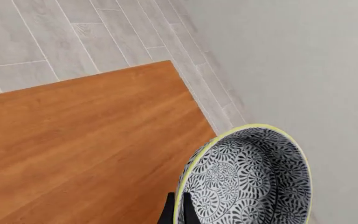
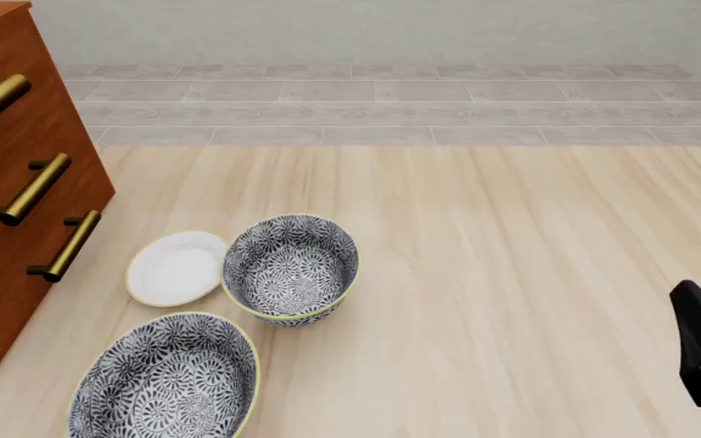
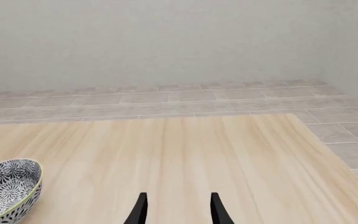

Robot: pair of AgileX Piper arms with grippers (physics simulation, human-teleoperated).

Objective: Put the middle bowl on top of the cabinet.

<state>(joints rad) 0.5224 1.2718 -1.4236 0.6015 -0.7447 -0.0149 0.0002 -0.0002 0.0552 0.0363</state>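
Our left gripper (image 1: 177,212) pinches the middle bowl (image 1: 253,182) at its thin rim above the cabinet (image 1: 86,144); it looks rigid, slippery, breakable. The right gripper (image 3: 175,210) is spread.

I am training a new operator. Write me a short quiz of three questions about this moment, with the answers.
1. True or false: the right gripper holds a bowl.
2. In the front view, which lies nearer the cabinet: the white plate or the table bowl next to it?
3. In the left wrist view, which surface shows beside the middle bowl that the left gripper holds? A pale table; B the cabinet's top; C a drawer front.
Key: 1 false; 2 the white plate; 3 B.
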